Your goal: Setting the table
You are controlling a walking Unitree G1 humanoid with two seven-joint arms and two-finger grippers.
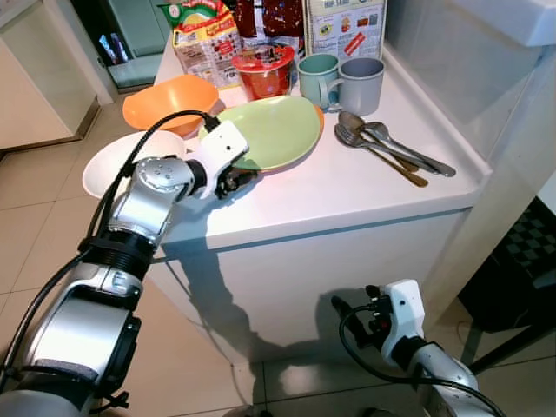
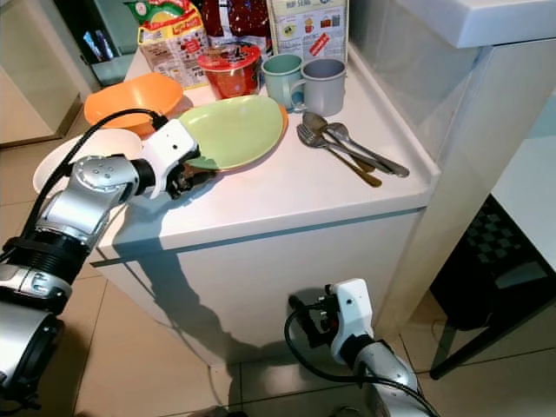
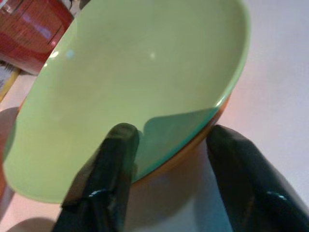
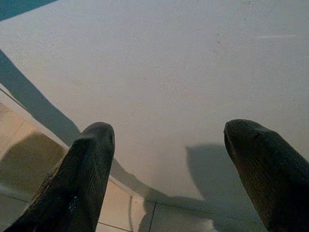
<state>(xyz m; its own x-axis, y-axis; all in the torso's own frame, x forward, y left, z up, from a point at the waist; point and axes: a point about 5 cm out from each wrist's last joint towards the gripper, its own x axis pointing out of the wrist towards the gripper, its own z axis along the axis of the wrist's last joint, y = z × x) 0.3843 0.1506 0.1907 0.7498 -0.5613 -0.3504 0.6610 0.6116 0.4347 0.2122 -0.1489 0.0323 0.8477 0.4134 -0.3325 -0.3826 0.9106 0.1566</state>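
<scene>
Taking the green plate (image 1: 269, 130) as landmark: bare white countertop (image 1: 330, 195) lies open in front of it, toward the counter's near edge. To its right the spoons and fork (image 1: 387, 148) lie close by. Behind it two mugs (image 1: 343, 80), a red cup (image 1: 263, 69) and food packets (image 1: 208, 39) crowd the back. An orange bowl (image 1: 169, 100) and white plate (image 1: 109, 169) block its left

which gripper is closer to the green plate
Left. The left gripper is at the green plate's near rim, fingers open on either side of the edge. The right gripper hangs low in front of the counter, well below it.
</scene>
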